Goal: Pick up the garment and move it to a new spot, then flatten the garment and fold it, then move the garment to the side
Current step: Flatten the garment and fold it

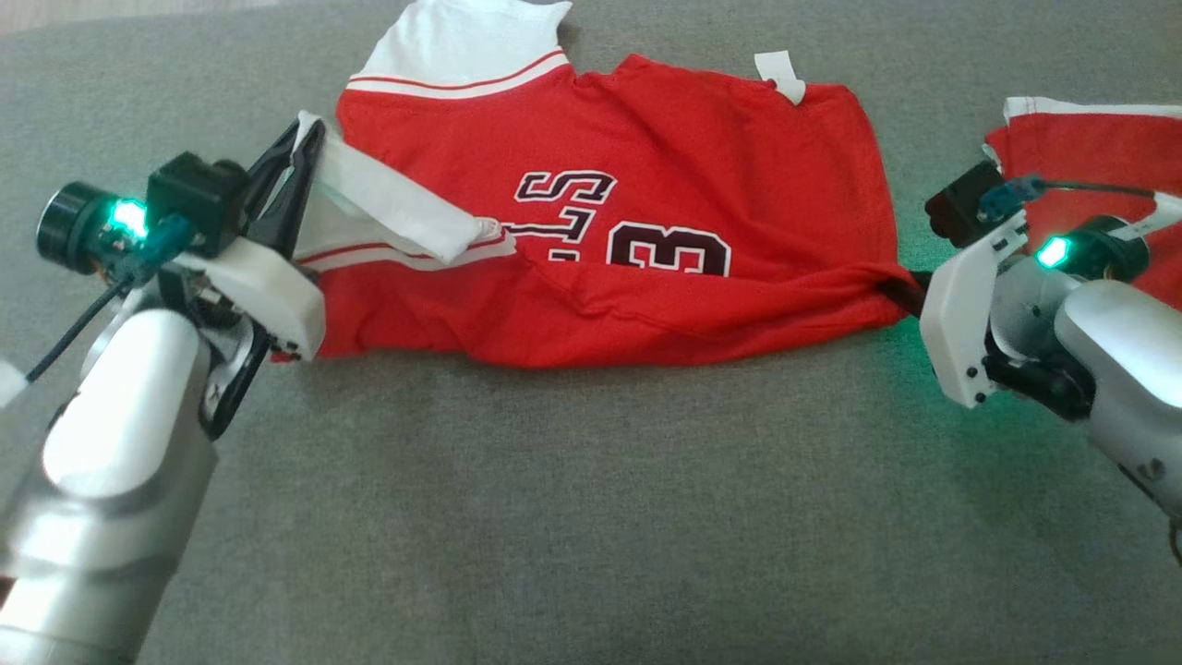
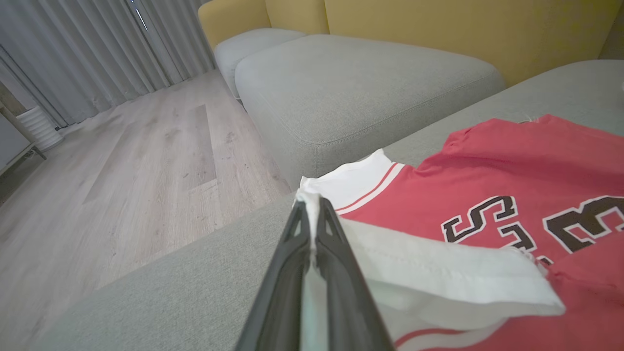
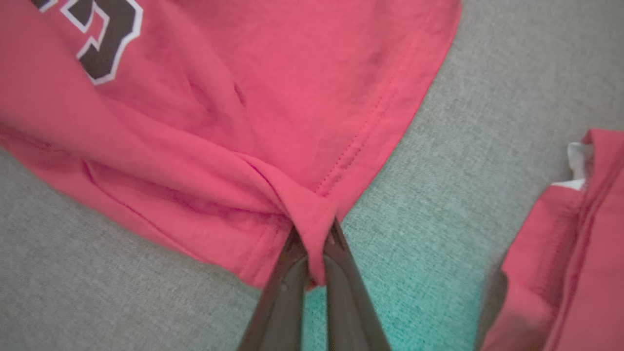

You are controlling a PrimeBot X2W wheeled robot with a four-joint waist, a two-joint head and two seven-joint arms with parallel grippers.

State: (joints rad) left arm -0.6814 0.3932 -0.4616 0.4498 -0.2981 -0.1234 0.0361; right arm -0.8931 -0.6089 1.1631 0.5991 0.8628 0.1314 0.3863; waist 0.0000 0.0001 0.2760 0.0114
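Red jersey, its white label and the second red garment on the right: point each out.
red jersey point(image 1: 720, 148): head view, plain red cloth above the number.
white label point(image 1: 780, 76): head view, the label's middle, at the jersey's far edge.
second red garment point(image 1: 1080, 143): head view, red cloth under its white trim.

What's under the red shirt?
The grey cushion shows around the shirt, so it lies on that. The part right beneath is covered, so anything hidden there cannot be seen.
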